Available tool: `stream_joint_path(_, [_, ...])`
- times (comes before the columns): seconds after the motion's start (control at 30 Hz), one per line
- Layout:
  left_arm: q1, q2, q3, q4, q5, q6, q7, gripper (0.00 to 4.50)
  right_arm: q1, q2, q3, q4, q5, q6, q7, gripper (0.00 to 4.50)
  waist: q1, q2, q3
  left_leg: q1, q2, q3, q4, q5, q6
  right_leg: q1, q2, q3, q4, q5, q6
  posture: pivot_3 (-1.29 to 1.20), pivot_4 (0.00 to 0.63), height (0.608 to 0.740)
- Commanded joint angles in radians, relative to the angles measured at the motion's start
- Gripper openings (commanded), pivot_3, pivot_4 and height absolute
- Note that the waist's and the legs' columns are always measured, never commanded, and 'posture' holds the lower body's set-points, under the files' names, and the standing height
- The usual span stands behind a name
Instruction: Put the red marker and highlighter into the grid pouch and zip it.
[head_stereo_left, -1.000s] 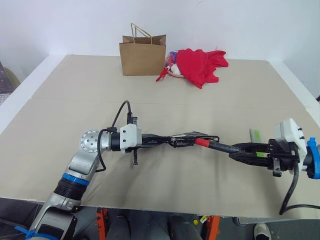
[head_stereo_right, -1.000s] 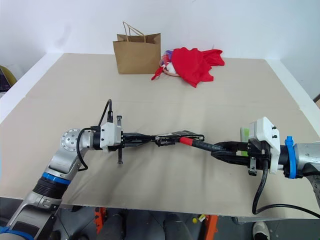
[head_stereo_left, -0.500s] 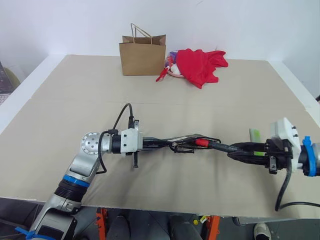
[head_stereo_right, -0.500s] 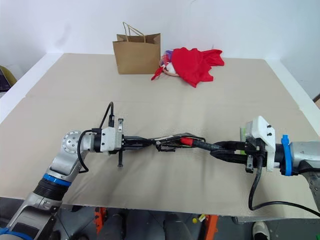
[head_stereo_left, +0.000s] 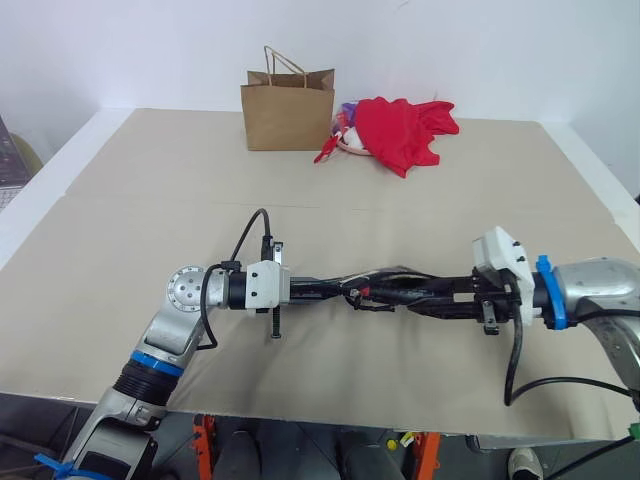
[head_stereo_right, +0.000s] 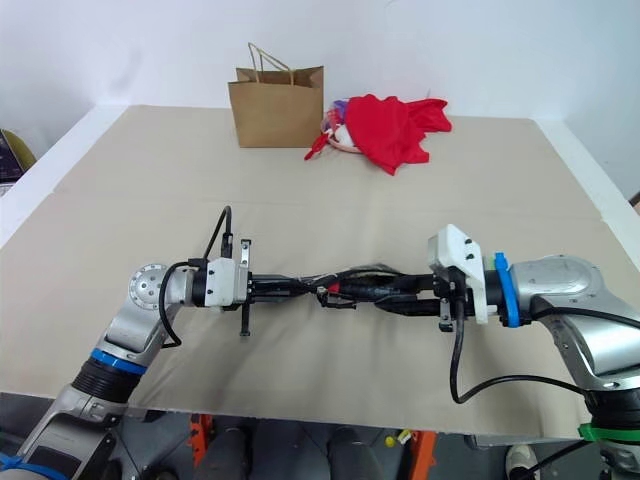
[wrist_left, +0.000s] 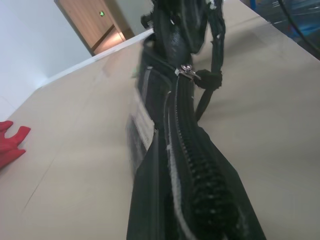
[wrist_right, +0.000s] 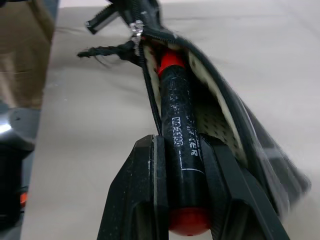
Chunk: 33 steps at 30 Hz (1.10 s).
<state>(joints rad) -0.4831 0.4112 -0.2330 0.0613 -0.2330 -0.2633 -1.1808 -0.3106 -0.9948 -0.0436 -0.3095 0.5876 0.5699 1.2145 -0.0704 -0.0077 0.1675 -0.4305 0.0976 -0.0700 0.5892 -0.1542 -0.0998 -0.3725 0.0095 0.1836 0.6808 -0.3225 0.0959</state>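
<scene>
The grid pouch hangs above the table's middle, and my left gripper is shut on its left end. Its mouth gapes open in the right wrist view, with the zipper pull at the far end. The red marker has a black body and red ends. My right gripper is shut around the marker's rear half. The marker's front tip lies inside the pouch opening. In the left wrist view the pouch runs edge-on, zipper teeth up. The highlighter is hidden.
A brown paper bag stands at the table's far edge, and a red cloth heap lies beside it on the right. The beige table stretches wide around both arms.
My right gripper has moved left with the marker, pushing its tip from outside the pouch into the mouth. The right wrist now covers the green highlighter. The left gripper stayed put.
</scene>
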Motion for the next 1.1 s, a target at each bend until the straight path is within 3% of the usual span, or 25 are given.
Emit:
stream_joint_path(0.03, [-0.002, -0.009, -0.004, -0.036, -0.004, -0.007, 0.017, 0.0, -0.057, 0.016, 0.015, -0.008, -0.012, -0.002, -0.008, 0.62, 0.0, 0.0, 0.0, 0.0, 0.0, 0.0, 0.0, 0.0, 0.0, 0.0, 0.0, 0.0, 0.0, 0.0, 0.0, 0.0, 0.15, 0.74])
stream_joint_path(0.3, [0.007, -0.016, -0.014, -0.049, -0.003, -0.001, 0.032, 0.0, -0.129, 0.066, 0.066, 0.012, -0.045, 0.002, -0.014, 0.62, -0.001, 0.0, 0.0, 0.0, 0.0, 0.0, 0.0, 0.0, 0.0, 0.0, 0.0, 0.0, 0.0, 0.0, 0.0, 0.0, 0.15, 0.74])
stream_joint_path(0.47, [0.011, -0.01, -0.007, -0.047, -0.012, 0.025, 0.044, 0.0, -0.078, 0.042, 0.021, -0.022, -0.01, 0.014, 0.017, 3.07, -0.001, 0.0, 0.0, 0.0, 0.0, 0.0, 0.0, 0.0, 0.0, 0.0, 0.0, 0.0, 0.0, 0.0, 0.0, 0.0, 0.15, 0.74])
stream_joint_path(0.57, [0.009, -0.002, 0.017, -0.025, -0.02, 0.055, 0.059, 0.0, 0.029, 0.044, -0.092, -0.054, 0.054, 0.026, 0.005, 4.43, 0.003, 0.0, 0.0, 0.0, 0.0, 0.0, 0.0, 0.0, 0.0, 0.0, 0.0, 0.0, 0.0, 0.0, 0.0, 0.0, 0.15, 0.74])
stream_joint_path(0.7, [-0.004, 0.008, 0.049, 0.003, -0.031, 0.086, 0.075, 0.0, 0.187, 0.066, -0.285, -0.091, 0.155, 0.103, -0.071, 4.43, 0.016, 0.0, 0.0, 0.0, 0.0, 0.0, 0.0, 0.0, 0.0, 0.0, 0.0, 0.0, 0.0, 0.0, -0.001, 0.0, 0.15, 0.74])
stream_joint_path(0.87, [-0.008, 0.033, 0.051, 0.035, -0.024, 0.087, 0.04, 0.0, 0.266, 0.119, -0.482, -0.079, 0.205, 0.164, -0.241, 4.43, 0.017, 0.0, 0.0, 0.001, 0.0, 0.0, 0.002, 0.0, 0.0, 0.001, 0.0, 0.0, 0.001, 0.002, 0.0, 0.0, 0.15, 0.74])
stream_joint_path(1.1, [-0.026, 0.026, 0.041, 0.052, -0.026, 0.076, 0.021, 0.0, 0.289, 0.164, -0.505, -0.096, 0.065, 0.165, -0.524, 4.43, 0.017, 0.0, 0.0, 0.0, 0.0, 0.0, 0.003, 0.001, 0.0, 0.0, 0.0, 0.0, 0.001, 0.002, 0.001, 0.0, 0.15, 0.74])
